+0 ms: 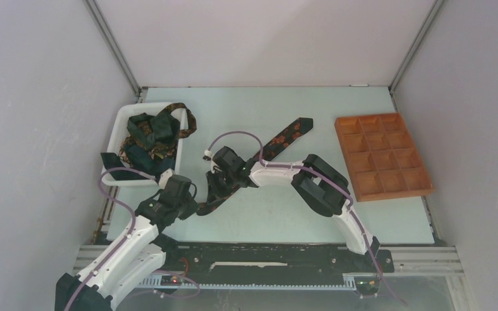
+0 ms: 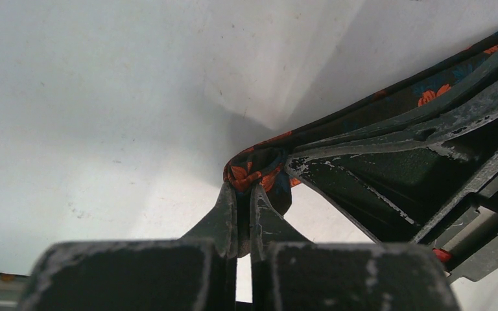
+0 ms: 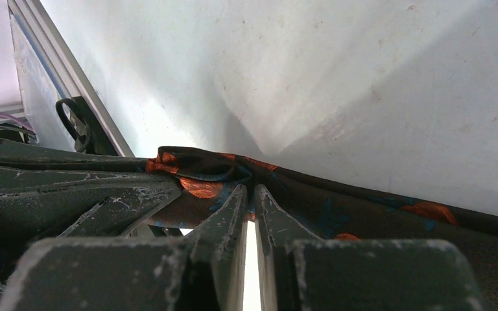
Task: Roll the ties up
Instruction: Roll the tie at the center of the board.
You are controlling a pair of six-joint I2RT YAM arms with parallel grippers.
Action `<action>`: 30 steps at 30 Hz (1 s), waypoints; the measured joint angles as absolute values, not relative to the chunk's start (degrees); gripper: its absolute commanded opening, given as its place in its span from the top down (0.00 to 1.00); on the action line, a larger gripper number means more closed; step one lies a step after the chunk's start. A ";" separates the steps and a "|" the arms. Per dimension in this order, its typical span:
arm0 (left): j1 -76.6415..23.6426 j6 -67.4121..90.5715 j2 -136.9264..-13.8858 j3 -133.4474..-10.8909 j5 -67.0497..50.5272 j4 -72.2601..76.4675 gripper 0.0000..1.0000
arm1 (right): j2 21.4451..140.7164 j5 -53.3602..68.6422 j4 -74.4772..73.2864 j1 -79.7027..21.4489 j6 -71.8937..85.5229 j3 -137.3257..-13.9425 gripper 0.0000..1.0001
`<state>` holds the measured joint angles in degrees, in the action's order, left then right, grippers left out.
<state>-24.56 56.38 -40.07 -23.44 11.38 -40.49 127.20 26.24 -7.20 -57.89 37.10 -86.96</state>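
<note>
Ties [image 1: 149,133] mostly sit heaped in the white bin [image 1: 119,123]; one floral tie [image 1: 285,136] lies stretched diagonally across the table [image 1: 266,217], seemingly with only its first fold made. Left gripper [image 2: 245,197] and right gripper [image 3: 249,194] are both pinched closed on its narrow near end

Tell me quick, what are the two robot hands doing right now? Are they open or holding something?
Left gripper: closed, pinching the tie.
Right gripper: closed, pinching the same tie.
</note>
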 measured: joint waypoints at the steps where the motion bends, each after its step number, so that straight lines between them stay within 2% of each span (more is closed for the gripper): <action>1: -24.56 56.36 -40.29 -23.55 11.38 -40.47 1.00 | 127.26 26.30 -7.07 -57.91 37.12 -86.98 0.89; 30: -25.47 55.42 -55.44 -31.20 11.27 -38.39 1.00 | 128.49 27.16 -5.39 -58.35 37.95 -87.26 0.91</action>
